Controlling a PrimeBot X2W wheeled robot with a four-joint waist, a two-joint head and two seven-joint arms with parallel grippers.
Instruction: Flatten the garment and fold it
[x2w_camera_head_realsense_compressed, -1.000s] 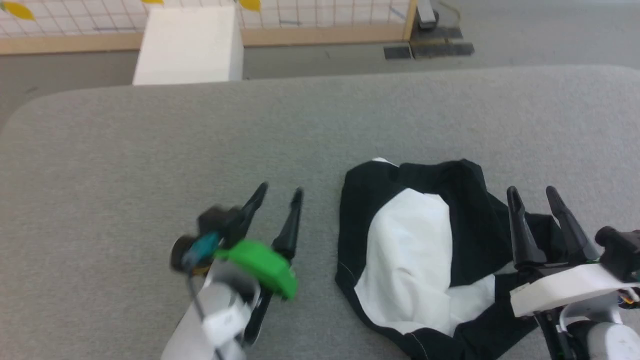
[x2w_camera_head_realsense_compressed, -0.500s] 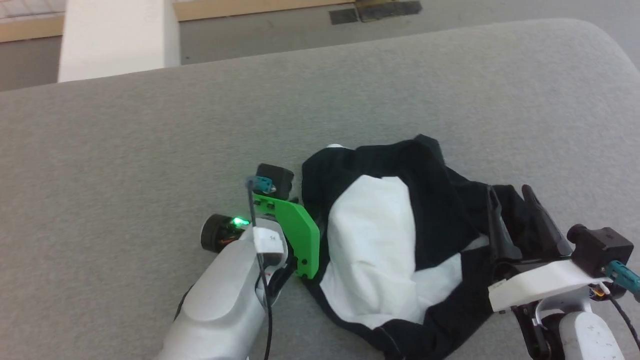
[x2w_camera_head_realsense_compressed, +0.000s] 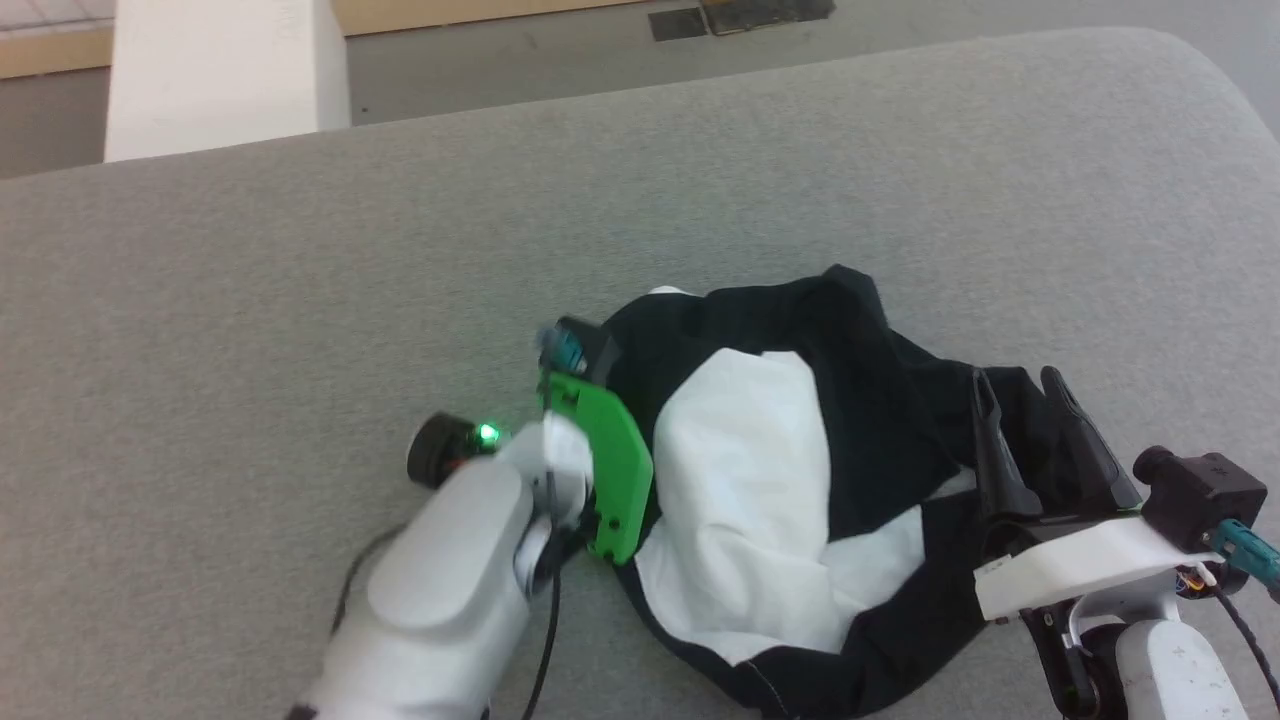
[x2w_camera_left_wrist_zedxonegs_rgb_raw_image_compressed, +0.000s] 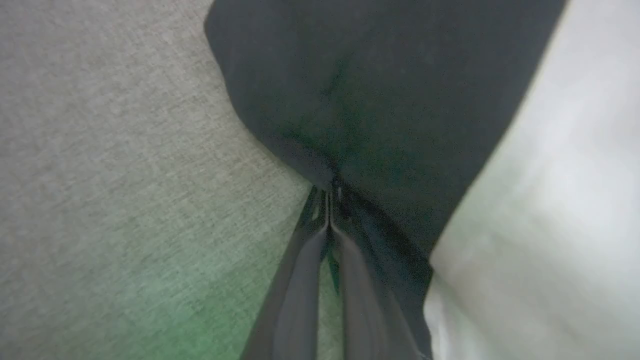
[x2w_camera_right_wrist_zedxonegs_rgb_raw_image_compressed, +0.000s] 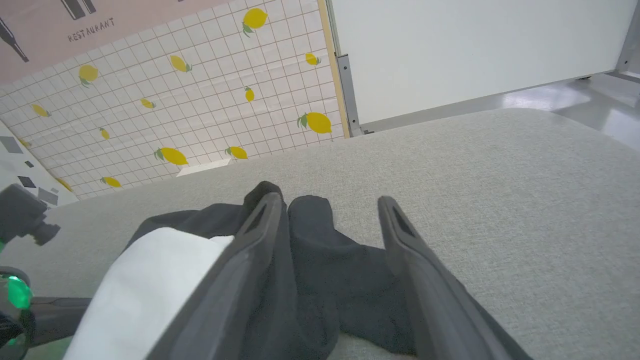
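The garment (x2w_camera_head_realsense_compressed: 760, 500) lies crumpled on the grey padded surface (x2w_camera_head_realsense_compressed: 300, 300), a white panel ringed by black fabric. My left gripper (x2w_camera_left_wrist_zedxonegs_rgb_raw_image_compressed: 330, 192) is shut, its fingertips pinched on the black edge of the garment (x2w_camera_left_wrist_zedxonegs_rgb_raw_image_compressed: 380, 100) at its left side. In the head view its fingers are hidden under the wrist's green bracket (x2w_camera_head_realsense_compressed: 605, 470). My right gripper (x2w_camera_head_realsense_compressed: 1015, 375) stands open over the black folds at the garment's right side. The black cloth (x2w_camera_right_wrist_zedxonegs_rgb_raw_image_compressed: 320, 260) lies between and under the right gripper (x2w_camera_right_wrist_zedxonegs_rgb_raw_image_compressed: 330, 200), and I cannot tell whether they touch.
A white block (x2w_camera_head_realsense_compressed: 215, 75) stands past the far edge of the surface at the upper left, with floor behind it. The surface's rounded corner (x2w_camera_head_realsense_compressed: 1210, 70) is at the far right. A lemon-patterned tiled wall (x2w_camera_right_wrist_zedxonegs_rgb_raw_image_compressed: 200, 100) and a white panel (x2w_camera_right_wrist_zedxonegs_rgb_raw_image_compressed: 475, 50) lie beyond.
The head camera has tilted down. My left gripper moved right to the garment's left edge and shut on the black fabric. My right gripper stays open over the black folds.
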